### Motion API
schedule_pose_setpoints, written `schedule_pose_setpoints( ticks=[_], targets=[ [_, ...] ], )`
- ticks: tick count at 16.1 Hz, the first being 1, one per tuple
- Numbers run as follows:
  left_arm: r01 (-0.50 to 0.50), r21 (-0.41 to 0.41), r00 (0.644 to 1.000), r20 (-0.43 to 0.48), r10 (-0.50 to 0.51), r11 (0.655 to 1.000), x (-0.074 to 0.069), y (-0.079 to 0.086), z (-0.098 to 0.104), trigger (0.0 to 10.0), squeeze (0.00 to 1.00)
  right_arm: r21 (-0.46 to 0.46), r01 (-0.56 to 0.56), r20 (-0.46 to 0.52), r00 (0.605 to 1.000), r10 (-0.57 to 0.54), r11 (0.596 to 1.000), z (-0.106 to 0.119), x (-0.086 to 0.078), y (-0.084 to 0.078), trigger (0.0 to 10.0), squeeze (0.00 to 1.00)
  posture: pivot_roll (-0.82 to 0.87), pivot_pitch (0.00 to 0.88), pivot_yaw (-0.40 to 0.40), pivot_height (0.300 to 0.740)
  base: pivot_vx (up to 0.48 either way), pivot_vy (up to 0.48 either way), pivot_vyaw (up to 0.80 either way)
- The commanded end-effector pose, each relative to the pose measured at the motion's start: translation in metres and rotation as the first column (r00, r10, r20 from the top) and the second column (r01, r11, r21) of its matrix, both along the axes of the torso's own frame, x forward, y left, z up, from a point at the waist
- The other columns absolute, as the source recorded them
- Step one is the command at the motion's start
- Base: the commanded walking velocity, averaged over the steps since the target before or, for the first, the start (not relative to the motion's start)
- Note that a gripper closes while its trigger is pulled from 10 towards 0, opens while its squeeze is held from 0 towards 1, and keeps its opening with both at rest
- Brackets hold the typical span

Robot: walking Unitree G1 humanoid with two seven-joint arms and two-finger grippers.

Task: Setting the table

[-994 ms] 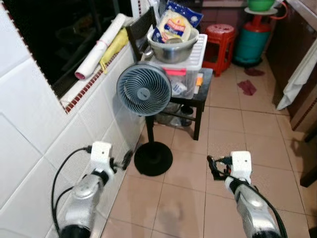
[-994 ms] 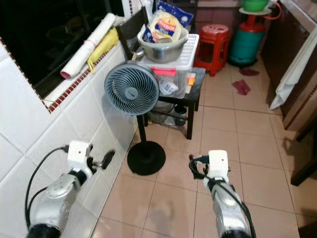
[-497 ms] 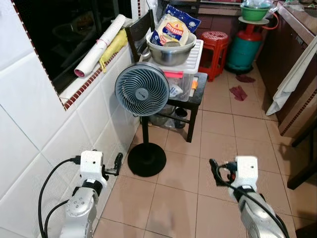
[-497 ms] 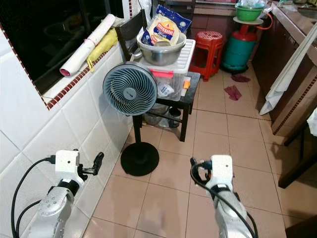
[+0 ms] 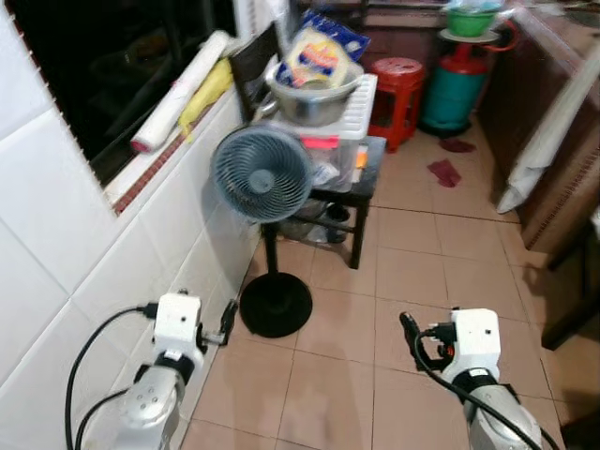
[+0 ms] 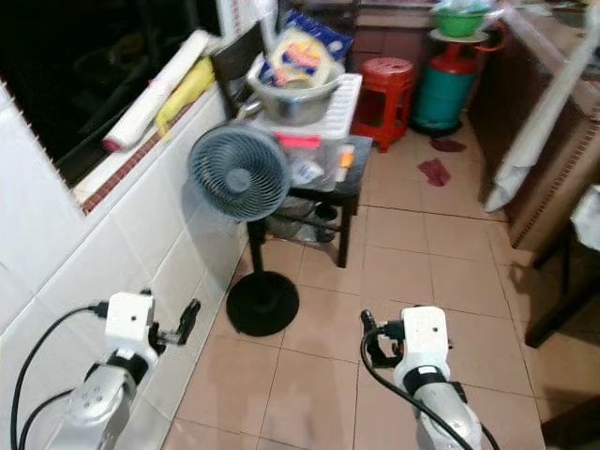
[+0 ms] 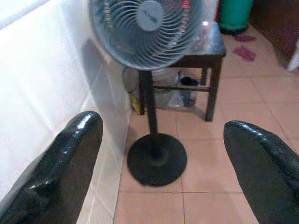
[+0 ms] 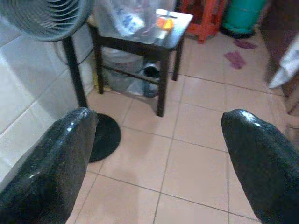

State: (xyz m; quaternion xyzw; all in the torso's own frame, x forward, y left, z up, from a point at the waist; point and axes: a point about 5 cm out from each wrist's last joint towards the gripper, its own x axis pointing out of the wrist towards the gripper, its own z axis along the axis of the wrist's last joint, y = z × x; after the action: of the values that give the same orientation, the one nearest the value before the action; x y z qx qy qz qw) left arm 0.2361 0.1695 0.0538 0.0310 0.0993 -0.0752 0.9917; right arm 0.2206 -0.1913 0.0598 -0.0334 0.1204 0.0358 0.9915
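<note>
At twelve o'clock, atop the dark wooden chair, sits a steel bowl (image 5: pixel 312 97) holding a snack bag (image 5: pixel 317 54), above a clear plastic box (image 5: pixel 349 150). Looks rigid, light, probably slippery: best gripped at the rim, not the bag. At seven o'clock, left gripper (image 5: pixel 225 323) spread wide, empty, beside the tiled wall (image 5: pixel 56 272). At five o'clock, right gripper (image 5: pixel 410 335) likewise agape, holding nothing. Between, a pedestal fan (image 5: pixel 262 174) stands at eleven.
</note>
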Motion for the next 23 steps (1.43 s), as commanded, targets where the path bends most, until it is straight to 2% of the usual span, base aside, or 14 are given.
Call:
schedule_pose_setpoints(
  ticks=[1,4,8,10,17,19,23],
  targets=[
    [-0.011,-0.007,1.0,0.006,0.011,1.0,0.006,0.001,0.003,10.0,0.0,0.007,0.004,-0.015,1.0,-0.004,1.0,-0.001,0.002,0.0,10.0,0.0,-0.05,0.0,0.047,0.74,0.0,0.0,-0.78],
    [-0.029,-0.006,1.0,0.01,0.029,1.0,0.012,-0.001,0.005,10.0,0.0,0.016,-0.019,-0.009,1.0,0.019,1.0,0.003,0.01,0.008,10.0,0.0,-0.04,0.0,0.036,0.74,0.0,0.0,-0.78],
    [-0.081,-0.053,0.997,-0.001,0.081,0.995,0.017,0.001,0.002,10.0,0.0,0.016,-0.031,-0.007,0.999,0.031,0.999,0.006,0.016,0.01,10.0,0.0,-0.04,0.0,0.021,0.74,0.0,0.0,-0.77],
    [-0.076,-0.032,0.997,0.015,0.076,0.997,0.018,0.0,0.003,10.0,0.0,0.017,-0.033,-0.009,0.999,0.033,0.999,0.006,0.017,0.01,10.0,0.0,-0.04,0.0,0.023,0.74,0.0,0.0,-0.77],
    [-0.056,-0.052,0.998,0.008,0.056,0.997,0.024,-0.006,0.002,10.0,0.0,0.015,-0.015,-0.005,1.0,0.015,1.0,0.009,0.013,0.005,10.0,0.0,-0.07,0.0,0.026,0.74,0.0,0.0,-0.77],
    [-0.053,-0.053,0.998,0.012,0.054,0.997,0.025,-0.007,0.003,10.0,0.0,0.013,-0.016,0.017,1.0,0.016,1.0,0.012,0.013,0.005,10.0,0.0,-0.08,0.0,0.028,0.74,0.0,0.0,-0.3],
    [-0.052,-0.052,0.999,0.005,0.053,0.997,0.024,-0.007,0.002,10.0,0.0,0.015,0.004,-0.01,1.0,-0.004,1.0,0.01,0.012,0.003,10.0,0.0,-0.08,0.0,0.03,0.74,0.0,0.0,-0.59]
  ],
)
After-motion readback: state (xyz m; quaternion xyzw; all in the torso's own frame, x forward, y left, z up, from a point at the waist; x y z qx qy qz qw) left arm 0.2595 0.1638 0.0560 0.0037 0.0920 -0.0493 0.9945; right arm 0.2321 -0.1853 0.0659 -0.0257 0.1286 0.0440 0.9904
